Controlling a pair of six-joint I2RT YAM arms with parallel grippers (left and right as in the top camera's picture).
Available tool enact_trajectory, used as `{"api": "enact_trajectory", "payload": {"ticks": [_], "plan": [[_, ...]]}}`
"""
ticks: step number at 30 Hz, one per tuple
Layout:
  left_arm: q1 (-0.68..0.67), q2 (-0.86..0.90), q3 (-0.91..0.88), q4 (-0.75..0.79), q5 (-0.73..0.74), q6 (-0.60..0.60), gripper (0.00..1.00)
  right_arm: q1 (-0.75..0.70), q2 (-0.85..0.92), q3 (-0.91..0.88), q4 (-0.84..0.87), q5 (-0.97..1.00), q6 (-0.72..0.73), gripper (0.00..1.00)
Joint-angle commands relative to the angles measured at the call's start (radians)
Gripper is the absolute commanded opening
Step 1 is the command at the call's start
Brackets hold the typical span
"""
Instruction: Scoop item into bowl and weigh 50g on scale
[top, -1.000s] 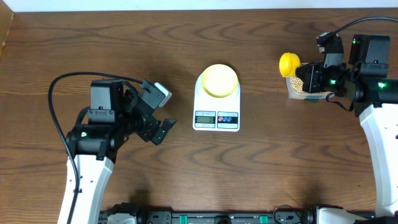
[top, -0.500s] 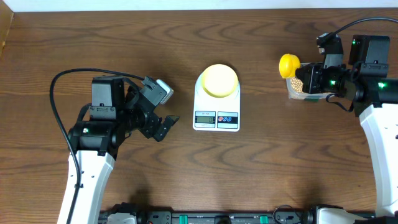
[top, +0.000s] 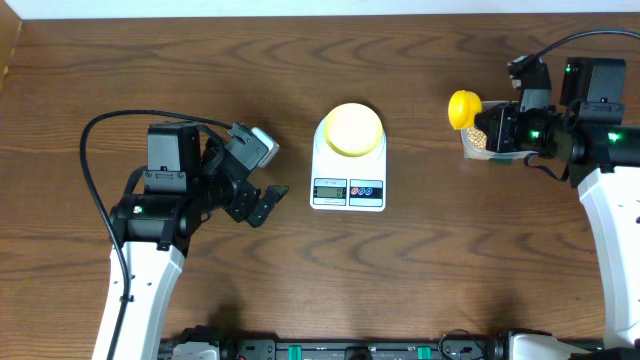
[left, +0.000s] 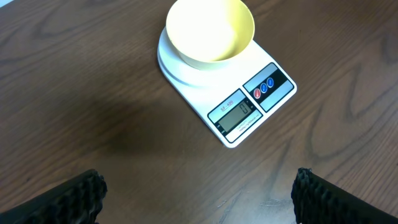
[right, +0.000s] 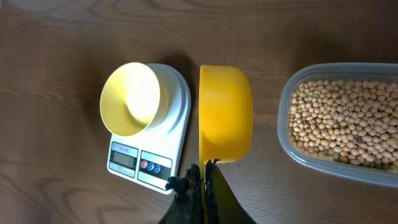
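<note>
Tabletop (top: 200, 80): dark brown wood.
Right pincer (right: 204, 180): clamped on my bright-yellow plastic scoop (right: 225, 112) by its handle, bottom centre.
Left pincer (left: 199, 198): my fingers wide apart.
Beans: small tan round beans (right: 348, 121) in clear plastic tub (right: 283, 124), right.
Bowl: pale-yellow round bowl (right: 130, 98) atop white flat scale (right: 149, 163), left.

Tub (right: 283, 134) cut by right edge; scale (top: 347, 202) digits unreadable overhead.

The left arm (top: 140, 270) comes in from 7 o'clock in the overhead view, wrist bent toward 3 o'clock. The left gripper (top: 268, 178) has its jaws spread wide and holds nothing. The right arm (top: 605, 210) enters from 4 o'clock and turns toward 9 o'clock. The right gripper (right: 202, 183) is pinched tight on the yellow scoop's (right: 225, 112) handle.
</note>
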Motion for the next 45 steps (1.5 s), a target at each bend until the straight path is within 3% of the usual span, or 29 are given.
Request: {"api": "enact_trajectory", "payload": {"ticks": [1,14,45], "plan": [[0.0,0.003,0.014,0.004,0.024,0.013,0.97,0.004,-0.002,0.015,-0.005,-0.016,-0.015,0.01],[0.0,0.003,0.014,0.004,0.09,0.006,0.98,0.004,-0.002,0.015,-0.019,-0.016,-0.015,0.01],[0.0,0.003,0.014,0.005,0.089,0.008,0.97,0.004,-0.002,0.015,-0.019,-0.013,-0.015,0.01]]}}
